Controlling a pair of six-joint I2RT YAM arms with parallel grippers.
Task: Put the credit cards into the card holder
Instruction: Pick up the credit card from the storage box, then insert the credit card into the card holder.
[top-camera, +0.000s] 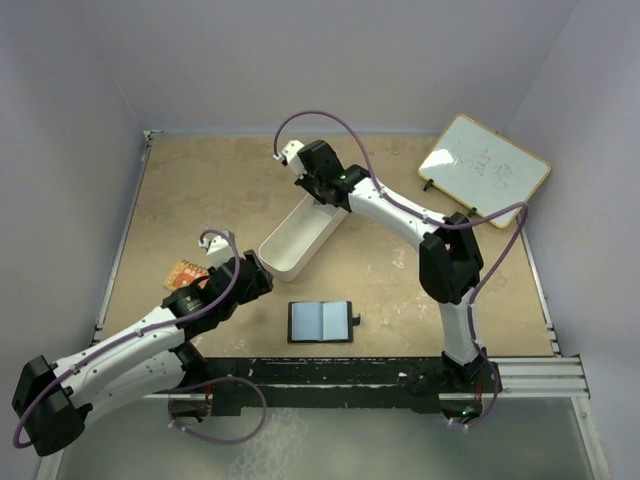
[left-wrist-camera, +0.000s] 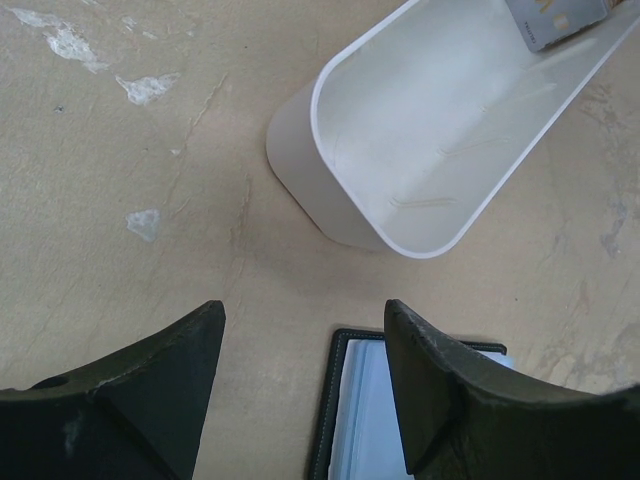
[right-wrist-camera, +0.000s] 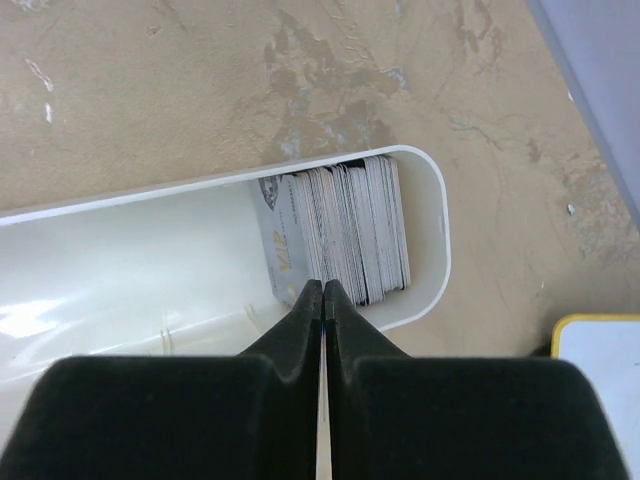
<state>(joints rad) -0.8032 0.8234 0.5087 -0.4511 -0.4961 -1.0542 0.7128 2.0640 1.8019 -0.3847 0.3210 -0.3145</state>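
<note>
Blk holder (top-camera: 321, 322), wht tray (top-camera: 284, 262), grey cards (right-wrist-camera: 350, 230)

The credit cards (right-wrist-camera: 345, 232) stood on edge as a tight grey-silver stack, packed against the rounded far end of the long white tray (right-wrist-camera: 436, 240), the outermost face pale grey with yellow lettering. The card holder (top-camera: 321, 321) lay opened flat on the table, well apart from the cards and just beyond the tray's other end, near the table's front edge. It showed two blue-grey inner panels framed by a black stitched border, with its little snap tab sticking out from the right side.
</note>
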